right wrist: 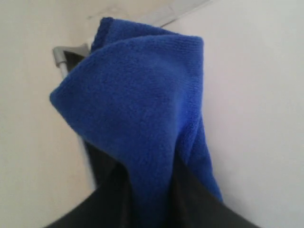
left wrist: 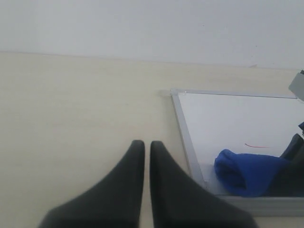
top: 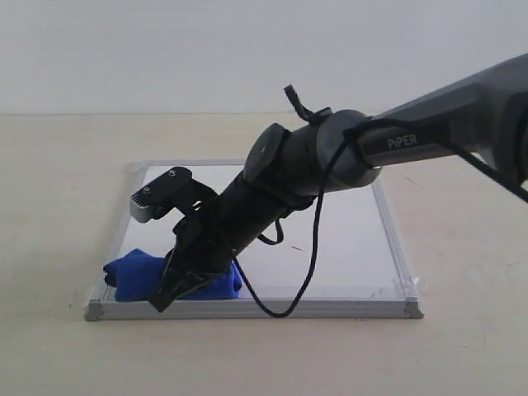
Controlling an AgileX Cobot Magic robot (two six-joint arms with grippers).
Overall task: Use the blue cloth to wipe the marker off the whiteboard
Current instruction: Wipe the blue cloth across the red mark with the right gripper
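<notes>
The whiteboard (top: 346, 239) lies flat on the tan table. My right gripper (top: 169, 293) reaches across to its front left corner and is shut on the blue cloth (top: 132, 276), which bunches out on the board beside the fingers. In the right wrist view the blue cloth (right wrist: 142, 104) fills the space between the jaws of the right gripper (right wrist: 147, 190). A short red marker dash (top: 296, 248) shows beside the arm; the marker line (left wrist: 256, 146) lies just beyond the blue cloth (left wrist: 247, 171). My left gripper (left wrist: 144, 145) is shut and empty, over bare table beside the whiteboard (left wrist: 228, 118).
The silver frame (top: 247, 309) runs along the board's front edge, with clear tape at the corner (top: 404, 289). A black cable (top: 309, 264) loops down from the right arm over the board. A pale wall stands behind the table.
</notes>
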